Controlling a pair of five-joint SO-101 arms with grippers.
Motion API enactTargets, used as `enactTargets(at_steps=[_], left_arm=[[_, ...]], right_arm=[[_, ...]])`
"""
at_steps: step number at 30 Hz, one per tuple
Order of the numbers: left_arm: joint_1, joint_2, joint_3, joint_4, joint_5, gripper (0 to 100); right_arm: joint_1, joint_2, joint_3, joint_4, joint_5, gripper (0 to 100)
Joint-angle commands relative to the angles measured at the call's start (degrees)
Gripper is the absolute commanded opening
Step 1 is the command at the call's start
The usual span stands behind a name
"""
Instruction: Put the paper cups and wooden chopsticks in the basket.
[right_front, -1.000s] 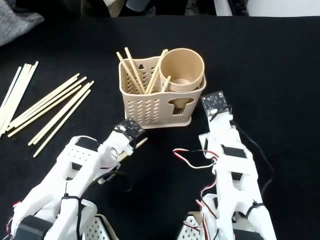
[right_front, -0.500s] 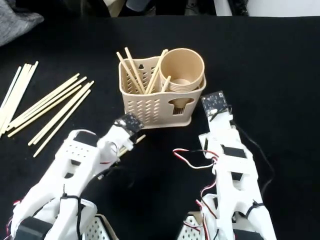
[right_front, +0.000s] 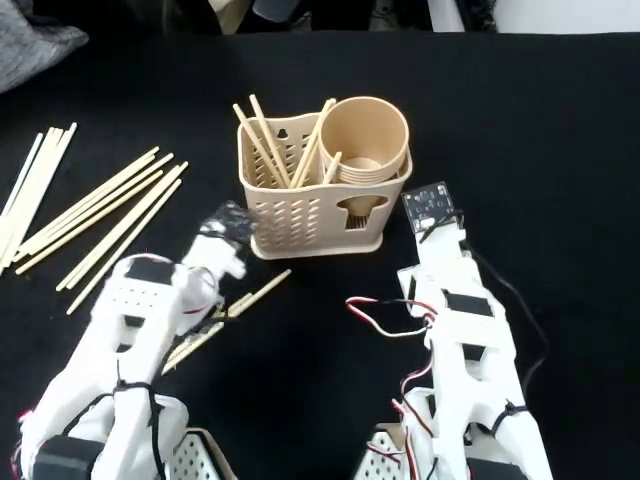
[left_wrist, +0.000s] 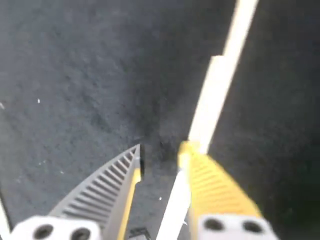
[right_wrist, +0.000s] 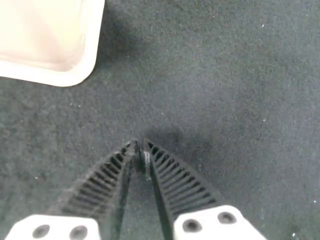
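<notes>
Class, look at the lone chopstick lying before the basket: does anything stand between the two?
Nothing visible does. Only bare black table lies between the chopstick and the front of the basket; the open left gripper is alongside the chopstick.

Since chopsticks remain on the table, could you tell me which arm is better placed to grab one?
Left: the left gripper is open at a chopstick; the right gripper is shut beside the basket.

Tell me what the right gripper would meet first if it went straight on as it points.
Probably the black tabletop: the right gripper, shut, points down at bare cloth. The basket sits off to one side, out of that line. Depth is unclear.
</notes>
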Motion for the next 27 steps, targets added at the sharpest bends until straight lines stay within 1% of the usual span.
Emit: enactTargets(at_steps=[1,6,9,13,17,19,22,27], left_arm=[[-1.1,-0.88,3.47,-3.6,1.05,20],[1.98,2.2,1.1,0.0,1.05,21],[2.24,5.19,-0.13,0.09,1.14,20],[2.24,6.77,-1.89,0.18,1.05,16],[2.68,7.38,-2.07,0.18,1.05,15],[2.77,7.38,-1.89,1.14,0.97,12],[2.86,7.38,-1.71,1.67,0.97,3],[2.42,6.68,-2.42,1.85,1.05,3]], right_arm=[[0.7,-1.45,-0.4,-0.62,0.44,1.2],[0.7,-1.45,-0.4,-0.62,0.44,1.2],[0.7,-1.45,-0.4,-0.62,0.44,1.2],[0.7,-1.45,-0.4,-0.62,0.44,1.2],[0.7,-1.45,-0.4,-0.62,0.44,1.2],[0.7,-1.45,-0.4,-0.62,0.44,1.2],[0.7,-1.45,-0.4,-0.62,0.44,1.2],[0.7,-1.36,-0.4,-0.79,0.44,1.2]])
